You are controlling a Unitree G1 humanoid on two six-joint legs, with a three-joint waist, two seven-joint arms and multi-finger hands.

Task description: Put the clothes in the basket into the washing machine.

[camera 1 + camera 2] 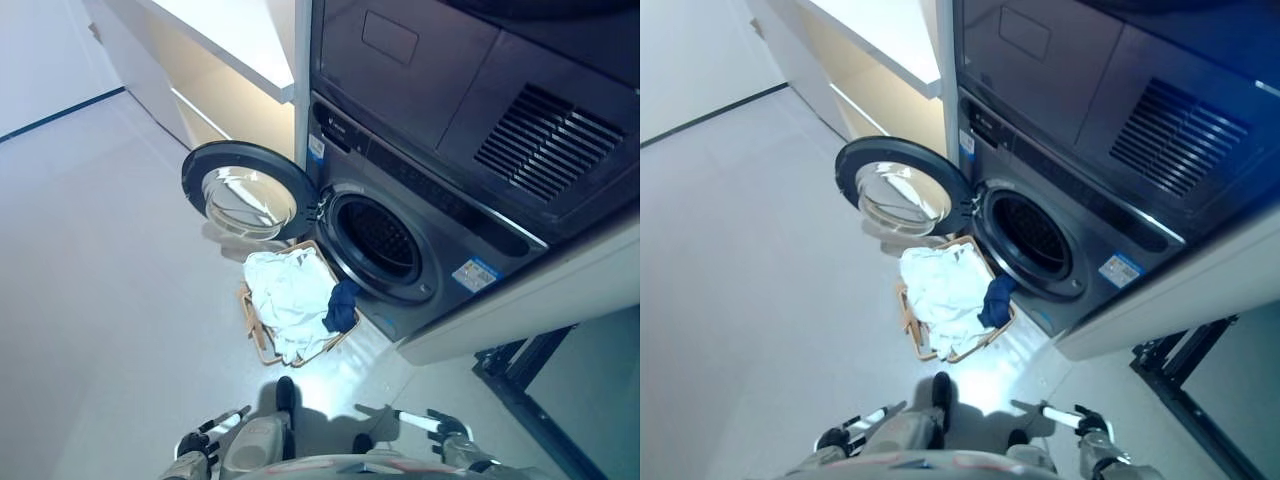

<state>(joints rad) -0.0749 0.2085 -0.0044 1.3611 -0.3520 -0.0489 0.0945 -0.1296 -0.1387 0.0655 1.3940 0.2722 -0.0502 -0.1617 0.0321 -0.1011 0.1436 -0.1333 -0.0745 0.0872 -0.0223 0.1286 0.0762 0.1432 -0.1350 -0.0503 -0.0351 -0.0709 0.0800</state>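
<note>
Against the right side of the floor stands the dark grey washing machine, set beside a pale upright panel, with a second dark appliance with a vent grille stacked above it. Its round door hangs swung wide to the left, glass facing out, and the drum opening is dark, with no cloth visible inside. To the left of the machine, pale cabinets run back along the wall. A black frame stands on the floor at the lower right, beyond the panel.

Just below the open door and touching the machine's front sits the wooden basket, directly between the robot and the drum. A heap of white clothes fills it and spills over the near rim, and a dark blue garment hangs over its right edge next to the machine.

Along the bottom edge of the view, the left hand shows at the lower left and the right hand at the lower right, each with fingers stretched out straight and holding nothing, both well apart from the basket.
</note>
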